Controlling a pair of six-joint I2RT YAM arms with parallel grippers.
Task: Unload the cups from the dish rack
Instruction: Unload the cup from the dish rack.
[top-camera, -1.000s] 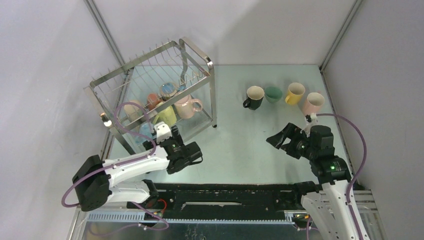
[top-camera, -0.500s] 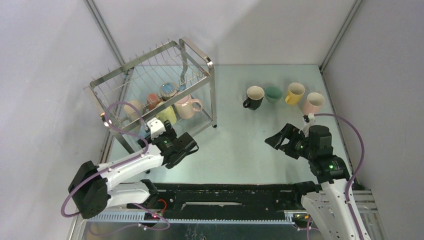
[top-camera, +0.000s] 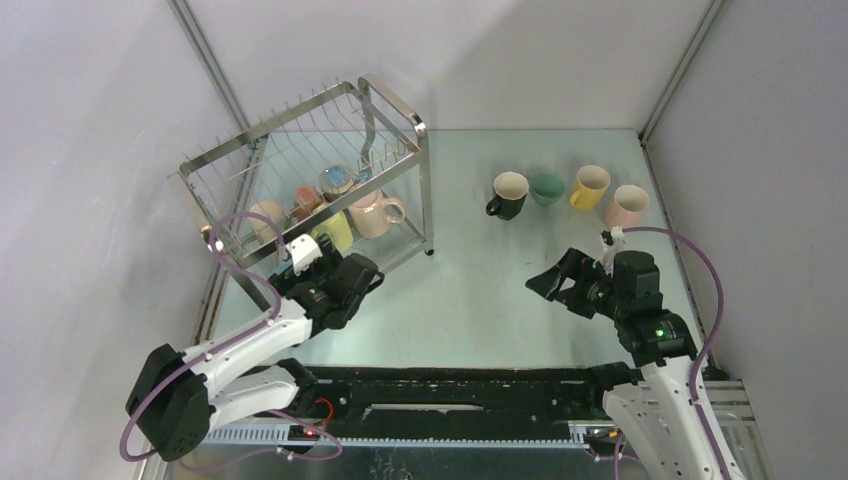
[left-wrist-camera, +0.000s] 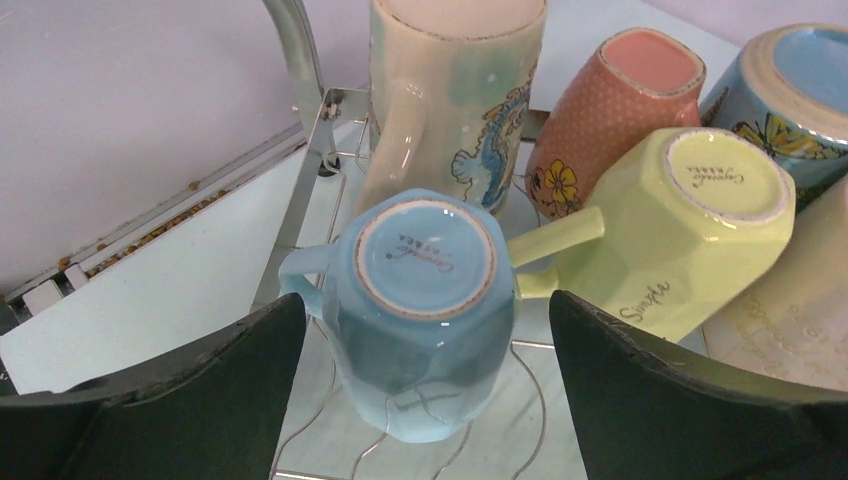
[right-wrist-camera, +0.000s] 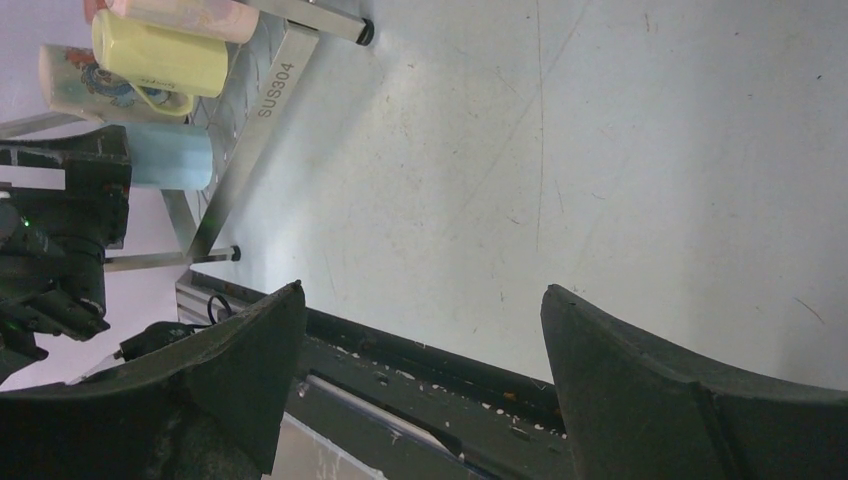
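Observation:
The steel wire dish rack (top-camera: 300, 165) stands at the back left. Its lower tier holds upside-down cups: light blue (left-wrist-camera: 425, 300), lime (left-wrist-camera: 690, 230), orange-red (left-wrist-camera: 610, 110), a tall beige one (left-wrist-camera: 450, 90) and a pink one (top-camera: 372, 212). My left gripper (top-camera: 350, 280) is open at the rack's front. In the left wrist view its fingers (left-wrist-camera: 200, 400) stand on either side of the light blue cup, with gaps on both sides. Black (top-camera: 508, 193), green (top-camera: 546, 187), yellow (top-camera: 590, 186) and pink (top-camera: 629, 204) cups stand on the table at the back right. My right gripper (top-camera: 548, 280) is open and empty above the table.
The rack's steel corner post and foot (top-camera: 428, 250) stand close to my left gripper. White walls enclose the table on the left, back and right. The black rail (top-camera: 450, 395) of the arm bases runs along the near edge.
My left gripper has moved slightly left and closer to the cups on the rack's lower tier. My right gripper has shifted slightly left.

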